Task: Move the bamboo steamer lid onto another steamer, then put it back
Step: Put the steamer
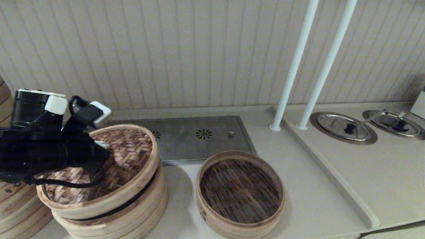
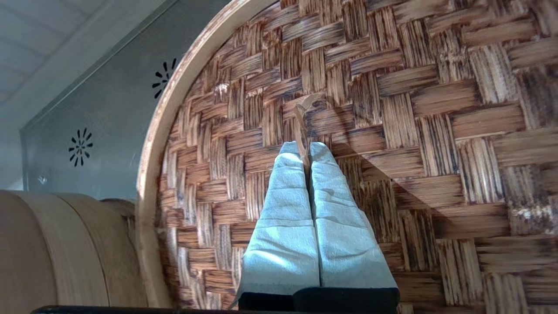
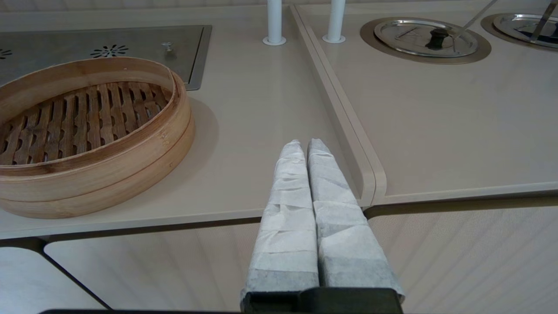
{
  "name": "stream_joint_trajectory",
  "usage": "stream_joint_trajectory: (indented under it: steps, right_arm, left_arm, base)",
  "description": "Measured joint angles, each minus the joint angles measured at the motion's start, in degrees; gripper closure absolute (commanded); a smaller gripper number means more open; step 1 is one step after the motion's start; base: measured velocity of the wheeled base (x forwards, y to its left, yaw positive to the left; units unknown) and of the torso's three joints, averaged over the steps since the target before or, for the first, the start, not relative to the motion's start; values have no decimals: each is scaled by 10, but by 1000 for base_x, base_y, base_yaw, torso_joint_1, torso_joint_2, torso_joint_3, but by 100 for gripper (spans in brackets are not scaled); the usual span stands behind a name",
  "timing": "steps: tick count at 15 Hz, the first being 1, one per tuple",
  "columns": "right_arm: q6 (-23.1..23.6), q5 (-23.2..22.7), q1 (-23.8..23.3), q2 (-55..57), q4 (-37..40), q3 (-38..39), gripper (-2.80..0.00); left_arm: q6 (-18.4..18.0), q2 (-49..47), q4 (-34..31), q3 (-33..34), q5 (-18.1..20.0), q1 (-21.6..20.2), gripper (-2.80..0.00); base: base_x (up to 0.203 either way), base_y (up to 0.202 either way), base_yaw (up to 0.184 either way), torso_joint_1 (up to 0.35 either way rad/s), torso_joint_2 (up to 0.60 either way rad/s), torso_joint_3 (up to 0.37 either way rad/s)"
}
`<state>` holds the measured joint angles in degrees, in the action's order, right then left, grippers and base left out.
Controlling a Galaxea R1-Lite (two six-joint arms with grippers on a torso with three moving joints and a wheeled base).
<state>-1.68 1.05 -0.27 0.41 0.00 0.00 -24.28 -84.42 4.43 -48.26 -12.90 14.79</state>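
The bamboo steamer lid point(image 1: 132, 156) has a reddish-brown woven top and a pale band rim. It is tilted, its right side raised, with a dark gap above the taller several-ring steamer point(image 1: 132, 215) at the left. My left gripper point(image 1: 104, 146) is shut on the lid's small centre loop point(image 2: 303, 131), which is pinched between the padded fingers point(image 2: 283, 196). The low basket point(image 1: 212, 219) with a dark slatted floor stands uncovered to the right, also seen in the right wrist view as the low basket point(image 3: 130, 170). My right gripper point(image 3: 304, 144) is shut on nothing, just off the counter's front edge.
A tall stack of steamers point(image 1: 16, 209) stands at the far left. Behind the baskets lies a steel plate point(image 1: 199, 136) with vent holes. Two white poles point(image 1: 295, 66) rise at the back. Right of a raised counter edge point(image 1: 332, 176) sit two round metal lids point(image 1: 343, 127).
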Motion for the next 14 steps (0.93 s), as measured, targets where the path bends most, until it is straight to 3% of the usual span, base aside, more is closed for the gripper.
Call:
stream_joint_trajectory:
  steps: [14]
  right_arm:
    - [0, 0, 0, 0, 0, 0, 0]
  left_arm:
    - [2, -3, 4, 24, -2, 20, 0]
  base:
    - [0, 0, 0, 0, 0, 0]
